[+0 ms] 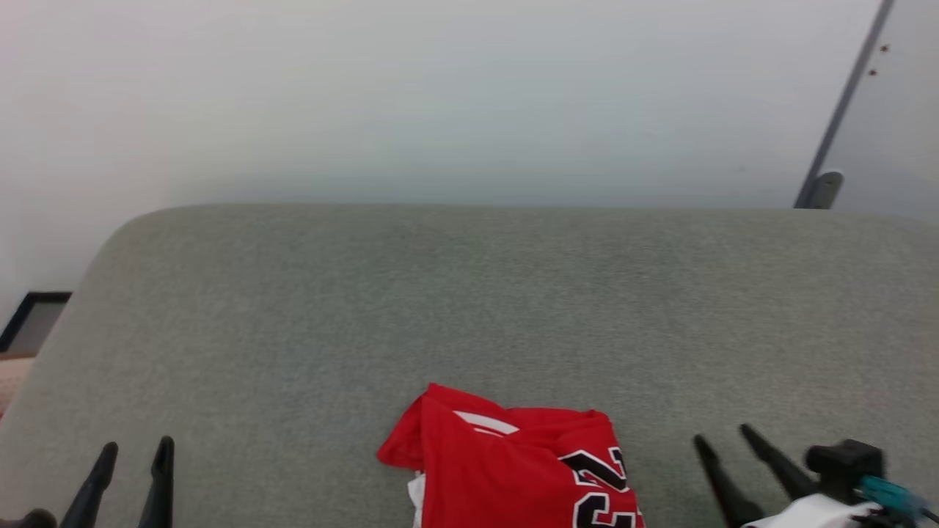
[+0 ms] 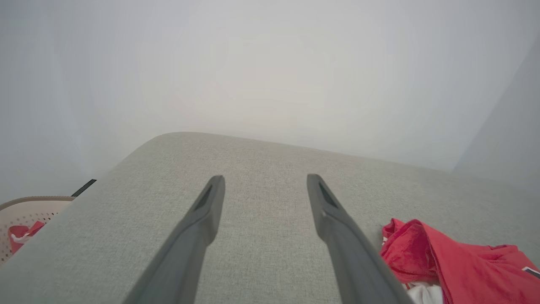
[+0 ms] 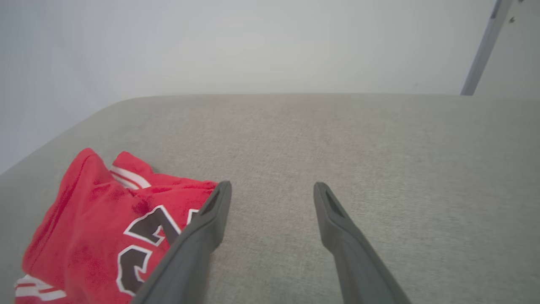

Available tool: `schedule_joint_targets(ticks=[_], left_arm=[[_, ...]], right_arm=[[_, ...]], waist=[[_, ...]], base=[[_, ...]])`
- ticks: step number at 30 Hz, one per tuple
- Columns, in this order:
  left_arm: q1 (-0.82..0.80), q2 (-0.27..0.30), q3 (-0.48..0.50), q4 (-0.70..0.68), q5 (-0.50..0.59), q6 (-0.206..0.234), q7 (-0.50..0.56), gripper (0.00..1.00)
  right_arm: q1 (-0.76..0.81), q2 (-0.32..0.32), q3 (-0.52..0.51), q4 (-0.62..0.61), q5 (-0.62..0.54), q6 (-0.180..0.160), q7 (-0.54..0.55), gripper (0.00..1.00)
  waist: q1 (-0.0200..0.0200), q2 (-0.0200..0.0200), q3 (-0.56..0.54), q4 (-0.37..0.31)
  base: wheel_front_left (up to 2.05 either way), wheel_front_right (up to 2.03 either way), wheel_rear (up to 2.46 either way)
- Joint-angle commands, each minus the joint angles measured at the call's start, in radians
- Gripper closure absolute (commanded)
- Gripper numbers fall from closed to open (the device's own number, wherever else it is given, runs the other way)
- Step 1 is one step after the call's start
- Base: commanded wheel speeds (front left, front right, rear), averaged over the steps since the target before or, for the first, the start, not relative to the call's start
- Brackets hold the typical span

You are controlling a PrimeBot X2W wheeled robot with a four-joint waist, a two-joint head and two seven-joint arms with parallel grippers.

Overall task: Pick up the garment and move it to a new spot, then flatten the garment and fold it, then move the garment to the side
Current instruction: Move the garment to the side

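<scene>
The garment (image 1: 513,469) is a red jersey with black, white-outlined characters, lying crumpled at the near middle of the grey fabric surface (image 1: 469,308); its lower part is cut off by the head view's bottom edge. My left gripper (image 1: 136,447) stands open at the lower left, well away from the cloth. My right gripper (image 1: 722,434) is open at the lower right, a short way from the jersey's right edge. In the left wrist view the garment (image 2: 460,266) lies right of the open left gripper (image 2: 265,179). In the right wrist view the garment (image 3: 97,236) lies left of the open right gripper (image 3: 272,186).
A beige perforated basket (image 2: 25,219) with a small red cloth (image 2: 21,236) inside sits beyond the surface's left edge. A pale wall rises behind. A grey metal strip (image 1: 843,110) runs up the wall at the far right. The surface's far corner is rounded.
</scene>
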Motion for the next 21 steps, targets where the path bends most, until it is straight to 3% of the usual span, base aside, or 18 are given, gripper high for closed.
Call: schedule_joint_targets(ticks=[1, 10, 21], left_arm=[[0.004, 0.003, -0.002, 0.000, -0.008, -0.004, -0.003, 0.00], [-0.018, 0.014, -0.043, 0.013, -0.019, -0.004, -0.003, 0.00], [-0.041, 0.019, -0.084, 0.033, -0.033, -0.003, -0.003, 0.00]], right_arm=[[-0.020, 0.003, 0.034, 0.000, 0.024, -0.002, 0.026, 0.00], [-0.105, -0.019, 0.177, 0.064, 0.114, -0.002, 0.231, 0.00], [-0.194, -0.003, 0.226, 0.198, 0.165, -0.002, 0.494, 0.00]], waist=[[0.0000, -0.0001, 0.010, 0.029], [0.0000, -0.0001, 0.025, 0.097], [0.0000, -0.0001, 0.038, 0.156]], base=[[0.00, 0.00, 0.00], [0.00, 0.00, 0.00], [0.00, 0.00, 0.00]])
